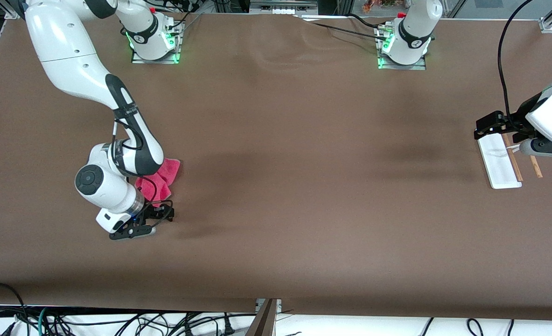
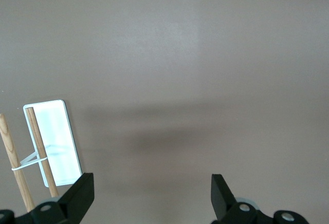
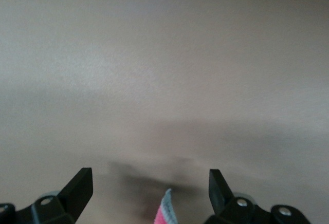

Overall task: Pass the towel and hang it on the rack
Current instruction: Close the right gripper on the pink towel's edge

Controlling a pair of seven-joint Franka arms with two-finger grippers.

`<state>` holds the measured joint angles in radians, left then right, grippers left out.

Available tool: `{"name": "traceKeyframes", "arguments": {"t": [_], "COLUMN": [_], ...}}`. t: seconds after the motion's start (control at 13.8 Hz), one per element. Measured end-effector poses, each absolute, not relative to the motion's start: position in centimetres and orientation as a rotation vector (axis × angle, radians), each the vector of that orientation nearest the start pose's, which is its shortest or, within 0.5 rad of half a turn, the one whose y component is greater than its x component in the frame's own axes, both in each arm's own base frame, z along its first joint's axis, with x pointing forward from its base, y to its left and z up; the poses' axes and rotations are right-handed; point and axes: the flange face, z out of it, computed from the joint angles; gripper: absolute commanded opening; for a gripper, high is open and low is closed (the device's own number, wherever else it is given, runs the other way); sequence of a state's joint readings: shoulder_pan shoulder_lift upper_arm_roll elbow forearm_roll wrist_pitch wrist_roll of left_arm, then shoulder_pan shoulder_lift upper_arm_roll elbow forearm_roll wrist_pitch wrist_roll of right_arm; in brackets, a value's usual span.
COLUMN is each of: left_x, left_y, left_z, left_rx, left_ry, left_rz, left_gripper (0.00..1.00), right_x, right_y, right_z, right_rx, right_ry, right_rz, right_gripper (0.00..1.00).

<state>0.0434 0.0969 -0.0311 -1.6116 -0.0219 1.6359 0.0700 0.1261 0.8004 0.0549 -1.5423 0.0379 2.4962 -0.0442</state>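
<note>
The pink-red towel (image 1: 166,175) lies crumpled on the table toward the right arm's end, partly hidden by the right arm. My right gripper (image 1: 152,223) hovers open just over the towel's edge nearest the front camera. In the right wrist view, a grey-edged pink corner of the towel (image 3: 165,211) pokes up between the spread fingers of the right gripper (image 3: 150,193), touching neither. The rack (image 1: 497,163) is a white base plate with two wooden rods (image 1: 513,158), at the left arm's end. My left gripper (image 1: 502,133) hangs open and empty above the rack (image 2: 59,136).
Brown cloth covers the whole table (image 1: 303,163). Black cables (image 1: 502,70) trail to the left arm's wrist. The two arm bases (image 1: 154,42) stand at the edge farthest from the front camera. More cables lie below the table's near edge.
</note>
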Motion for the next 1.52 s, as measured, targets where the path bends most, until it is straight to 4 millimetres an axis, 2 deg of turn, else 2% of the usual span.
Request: {"name": "traceKeyframes", "arguments": {"t": [0.36, 0.58, 0.72, 0.87, 0.94, 1.01, 1.08, 1.23, 1.37, 1.44, 1.52], "left_x": [59.1, 59.2, 59.3, 59.3, 59.3, 59.3, 59.3, 59.3, 59.3, 59.3, 59.3], "left_y": [0.0, 0.1, 0.3, 0.5, 0.5, 0.5, 0.5, 0.5, 0.5, 0.6, 0.6], "left_z": [56.6, 57.0, 57.3, 57.3, 57.3, 57.3, 57.3, 57.3, 57.3, 57.2, 57.2], "left_rx": [-3.148, -3.147, -3.147, -3.148, -3.148, -3.148, -3.148, -3.148, -3.148, -3.148, -3.148], "left_ry": [0.113, 0.108, 0.104, 0.1, 0.099, 0.098, 0.098, 0.098, 0.098, 0.098, 0.097], "left_rz": [0.067, 0.052, 0.044, 0.042, 0.041, 0.042, 0.042, 0.043, 0.045, 0.045, 0.046], "left_gripper": [1.0, 1.0, 1.0, 1.0, 1.0, 1.0, 1.0, 1.0, 1.0, 1.0, 1.0], "right_x": [70.5, 69.8, 69.5, 69.5, 69.5, 69.5, 69.5, 69.4, 69.3, 69.3, 69.2], "right_y": [12.8, 12.9, 12.8, 12.6, 12.4, 12.3, 12.1, 11.5, 11.1, 10.9, 10.7], "right_z": [17.9, 17.3, 17.5, 18.5, 19.2, 19.8, 20.2, 20.3, 20.1, 20.0, 20.0], "right_rx": [-3.042, -3.048, -3.051, -3.052, -3.053, -3.053, -3.054, -3.054, -3.053, -3.053, -3.052], "right_ry": [-0.276, -0.281, -0.284, -0.282, -0.28, -0.278, -0.276, -0.279, -0.286, -0.288, -0.291], "right_rz": [-0.186, -0.088, -0.03, 0.007, 0.014, 0.019, 0.028, 0.058, 0.075, 0.082, 0.091], "right_gripper": [1.0, 1.0, 1.0, 0.99, 0.9, 0.65, 0.44, 0.38, 0.12, 0.03, 0.0]}}
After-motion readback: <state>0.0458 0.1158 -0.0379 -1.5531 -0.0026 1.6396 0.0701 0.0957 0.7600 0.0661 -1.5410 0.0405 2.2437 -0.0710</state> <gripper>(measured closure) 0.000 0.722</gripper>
